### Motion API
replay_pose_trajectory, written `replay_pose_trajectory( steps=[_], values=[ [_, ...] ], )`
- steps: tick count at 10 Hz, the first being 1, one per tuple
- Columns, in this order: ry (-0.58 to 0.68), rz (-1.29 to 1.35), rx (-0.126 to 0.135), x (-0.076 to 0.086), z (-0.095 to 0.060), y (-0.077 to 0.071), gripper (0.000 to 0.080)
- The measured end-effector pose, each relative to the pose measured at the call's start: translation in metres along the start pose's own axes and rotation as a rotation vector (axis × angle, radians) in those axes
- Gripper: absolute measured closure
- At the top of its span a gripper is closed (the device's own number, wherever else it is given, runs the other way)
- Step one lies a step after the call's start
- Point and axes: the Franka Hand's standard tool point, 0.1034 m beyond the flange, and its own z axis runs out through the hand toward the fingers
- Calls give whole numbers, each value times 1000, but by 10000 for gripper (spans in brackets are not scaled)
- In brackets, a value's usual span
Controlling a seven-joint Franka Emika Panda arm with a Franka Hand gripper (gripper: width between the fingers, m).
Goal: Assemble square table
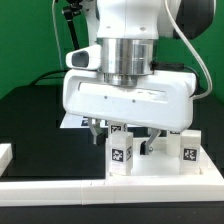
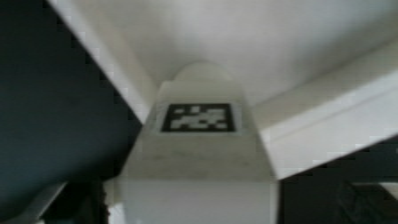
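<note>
Exterior view: I see the arm's white wrist housing filling the middle of the picture, with the hand (image 1: 120, 133) hanging low over the near part of the black desk (image 1: 30, 115).
Hand state: I read the fingers as spread wide apart, with nothing clamped; in the wrist view only dark finger shapes show at the picture's corners and the leg stands between them untouched, as far as I can tell.
Leg under the hand: a white tagged leg block (image 1: 121, 152) stands upright just below the hand; in the wrist view its tag (image 2: 199, 117) faces the camera and the block (image 2: 196, 170) fills the centre.
Second leg: another tagged leg block (image 1: 187, 148) stands well to the exterior view's right, apart from the first.
Table top: the tray-like square top (image 2: 302, 60) lies behind the leg in the wrist view, its raised rim running in a corner shape; whether the leg is seated in it or only stands beside it I cannot tell.
Border rail: a long white rail (image 1: 110, 188) runs along the near edge of the desk.
Step in hand, my judgement: either a release just made or a grasp about to be made on the centre leg.
Doing it well: I keep the hand centred over the block, fingers level on its flat sides, and move straight up or down so the leg does not tip.
Arm pose: wrist pointing straight down, hand level, low above the desk.
</note>
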Motion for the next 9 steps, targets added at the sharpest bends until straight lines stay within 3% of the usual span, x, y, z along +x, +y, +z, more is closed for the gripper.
replay_pose_trajectory(
  steps=[1, 3, 7, 9],
  values=[
    [-1, 45, 2, 0, 0, 0, 245],
    [0, 46, 1, 0, 1, 1, 516],
    [-1, 402, -4, 0, 2, 5, 511],
    [-1, 758, -3, -2, 2, 9, 511]
  ],
)
